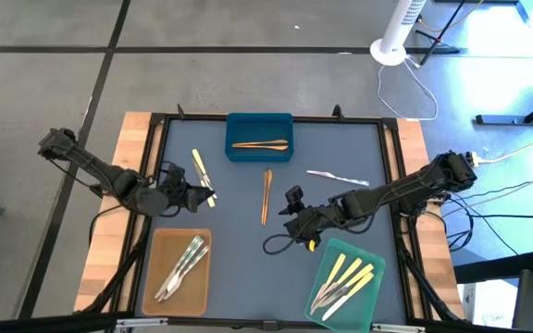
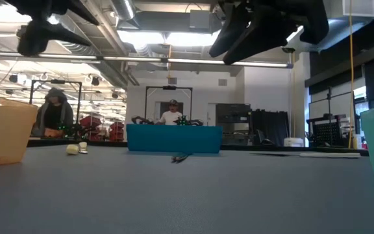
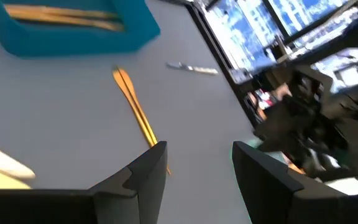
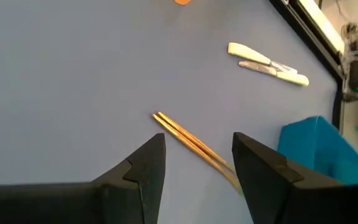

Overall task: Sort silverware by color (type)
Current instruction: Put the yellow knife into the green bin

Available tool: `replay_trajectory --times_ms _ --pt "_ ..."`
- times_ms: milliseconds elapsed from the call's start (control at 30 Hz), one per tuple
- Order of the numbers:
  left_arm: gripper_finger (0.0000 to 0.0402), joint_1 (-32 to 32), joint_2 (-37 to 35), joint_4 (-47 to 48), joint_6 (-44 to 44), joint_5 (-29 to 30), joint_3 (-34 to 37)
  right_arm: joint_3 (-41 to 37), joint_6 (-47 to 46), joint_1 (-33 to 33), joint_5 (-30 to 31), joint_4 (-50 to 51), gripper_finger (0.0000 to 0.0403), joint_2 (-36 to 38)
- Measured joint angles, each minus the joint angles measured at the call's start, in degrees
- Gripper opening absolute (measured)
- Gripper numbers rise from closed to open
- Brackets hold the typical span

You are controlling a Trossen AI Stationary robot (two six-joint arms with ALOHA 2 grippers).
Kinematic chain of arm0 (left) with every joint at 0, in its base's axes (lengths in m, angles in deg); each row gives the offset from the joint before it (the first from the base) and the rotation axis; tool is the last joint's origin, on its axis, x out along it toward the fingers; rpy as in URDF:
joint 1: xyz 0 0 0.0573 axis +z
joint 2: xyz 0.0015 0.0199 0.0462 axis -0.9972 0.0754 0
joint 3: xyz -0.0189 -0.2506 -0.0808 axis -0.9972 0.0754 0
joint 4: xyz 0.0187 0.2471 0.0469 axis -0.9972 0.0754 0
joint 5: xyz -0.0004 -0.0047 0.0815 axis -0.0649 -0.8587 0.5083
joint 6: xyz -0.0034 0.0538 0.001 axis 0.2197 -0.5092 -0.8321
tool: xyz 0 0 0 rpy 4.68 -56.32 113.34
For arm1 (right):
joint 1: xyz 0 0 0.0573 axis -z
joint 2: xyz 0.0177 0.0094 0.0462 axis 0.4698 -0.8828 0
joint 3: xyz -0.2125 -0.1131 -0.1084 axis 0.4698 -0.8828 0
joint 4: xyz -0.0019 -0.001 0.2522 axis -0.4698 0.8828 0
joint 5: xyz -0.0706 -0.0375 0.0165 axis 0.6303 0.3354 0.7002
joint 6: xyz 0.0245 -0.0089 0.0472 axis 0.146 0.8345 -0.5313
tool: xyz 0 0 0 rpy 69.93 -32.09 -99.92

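Sorting is partly complete, and each tray marks one group: the blue tray [image 1: 259,137] at the far edge of the table [image 1: 239,203] holds wood-brown utensils [image 1: 261,144], the tan tray [image 1: 176,270] near the left arm holds silvery ones [image 1: 182,265], and the green tray [image 1: 345,282] near the right arm holds pale yellow ones [image 1: 348,277]. Three groups remain loose on the mat — a brown pair [image 1: 266,195] near the centre, a silvery piece [image 1: 337,176] toward the right side, and a pale yellow and silvery pair [image 1: 202,173] lying just beside the left gripper [image 1: 209,196]. Both claws are empty with fingers spread, which suits an approach rather than a carry. The right gripper [image 1: 291,222] hovers close to the brown pair, and its wrist view frames that pair [image 4: 194,147] just ahead of the fingers [image 4: 143,171], but the likely next step is the left gripper reaching for the pale yellow and silvery pair. The thin, flat handles lie flush on the mat, so a shallow grasp may slip.
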Motion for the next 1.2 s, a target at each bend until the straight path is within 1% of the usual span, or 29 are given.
replay_trajectory --times_ms 133,233,333,467,567,733,967,1200 --pt "0.0177 4.07 0.00 0.00 -5.15 -0.61 0.00 0.00 -3.34 0.00 -0.21 2.44 0.0177 0.85" --pt "0.0177 7.38 0.01 -0.25 -8.48 -1.03 0.00 0.00 -6.38 0.00 -1.48 5.27 0.0177 2.05" --pt "0.0177 10.99 0.04 -0.27 -10.86 -3.26 0.00 0.00 -9.20 0.00 -3.33 7.37 0.0177 3.70" --pt "0.0177 16.05 0.03 -0.07 -11.32 -6.73 0.00 0.00 -10.96 -0.02 -3.66 10.58 0.0177 5.47" --pt "0.0177 19.78 0.04 0.03 -12.89 -10.33 0.00 0.00 -10.96 0.00 -3.62 11.77 0.0177 5.93" --pt "0.0177 25.63 0.93 0.07 -13.18 -18.38 0.00 0.00 -10.92 0.00 -4.01 13.17 0.0177 6.05" --pt "0.0177 30.67 3.15 0.17 -13.81 -28.16 0.00 0.00 -10.90 0.00 -4.52 13.84 0.0177 6.05" --pt "0.0177 33.03 5.79 4.08 -6.14 -37.93 0.00 0.00 -10.76 0.00 -4.55 14.63 0.0177 6.04"
